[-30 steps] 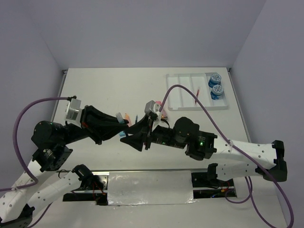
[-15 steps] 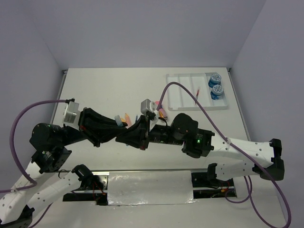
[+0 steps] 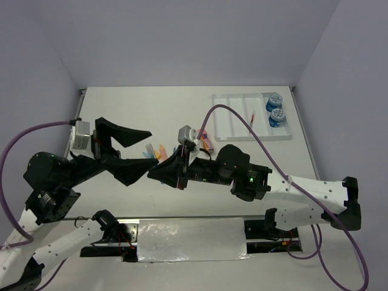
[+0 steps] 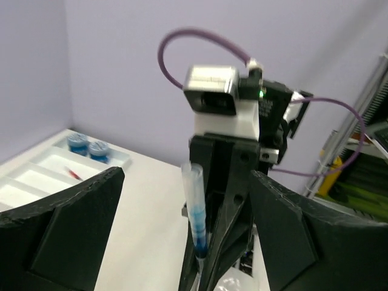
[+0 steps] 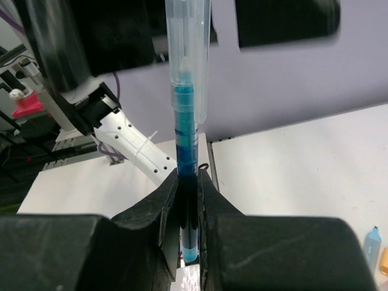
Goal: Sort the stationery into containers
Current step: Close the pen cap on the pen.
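blue pen [image 5: 185,139] upright, capped end up

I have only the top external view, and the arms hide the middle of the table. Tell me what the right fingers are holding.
Observer: In the right wrist view, the right fingers are shut on a blue pen with a clear cap.
Operator: Now report the left fingers.
Observer: In the left wrist view, the left fingers stand wide open on either side of the pen, with clear gaps, touching nothing.
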### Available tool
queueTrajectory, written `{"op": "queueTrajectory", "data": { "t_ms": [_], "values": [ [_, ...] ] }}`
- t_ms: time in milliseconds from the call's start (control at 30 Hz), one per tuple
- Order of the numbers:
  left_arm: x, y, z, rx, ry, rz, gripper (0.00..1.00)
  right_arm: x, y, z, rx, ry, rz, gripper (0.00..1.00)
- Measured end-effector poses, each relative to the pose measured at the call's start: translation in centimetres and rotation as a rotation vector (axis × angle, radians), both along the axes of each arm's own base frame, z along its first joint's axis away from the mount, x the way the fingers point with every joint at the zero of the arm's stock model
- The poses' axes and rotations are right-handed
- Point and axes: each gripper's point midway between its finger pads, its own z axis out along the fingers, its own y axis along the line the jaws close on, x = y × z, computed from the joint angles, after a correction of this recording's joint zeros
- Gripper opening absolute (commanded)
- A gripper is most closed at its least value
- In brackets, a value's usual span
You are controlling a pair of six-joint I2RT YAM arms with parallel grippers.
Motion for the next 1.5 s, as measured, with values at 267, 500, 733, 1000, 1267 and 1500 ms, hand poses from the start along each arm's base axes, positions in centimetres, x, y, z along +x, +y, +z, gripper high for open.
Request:
{"op": "queueTrajectory", "data": {
  "t_ms": [267, 500, 733, 1000, 1267, 1500],
  "values": [
    [1.6, 1.8, 3.7, -0.026, -0.010, 0.148, 0.77, 0.8, -0.1, -0.7, -0.025, 0.014, -0.044, 0.00],
    [3.9, 0.6, 0.7, 0.048, 0.085, 0.178, 0.66, 1.4, -0.1, -1.7, -0.061, 0.027, -0.078, 0.00],
    [3.8, 0.1, 0.0, 0.067, 0.104, 0.158, 0.33, 2.4, 0.0, -2.8, -0.107, 0.044, -0.130, 0.00],
    [3.7, 0.0, -0.7, 0.073, 0.126, 0.145, 0.30, 3.0, -0.2, -2.9, -0.133, 0.054, -0.166, 0.00],
    [3.8, -0.3, -0.8, 0.056, 0.142, 0.136, 0.00, 3.4, -0.2, -2.1, -0.149, 0.043, -0.181, 0.00],
    [3.9, -0.4, 0.0, 0.006, 0.110, 0.126, 0.00, 3.9, -0.4, -1.2, -0.192, 0.010, -0.200, 0.00]
  ]
}}
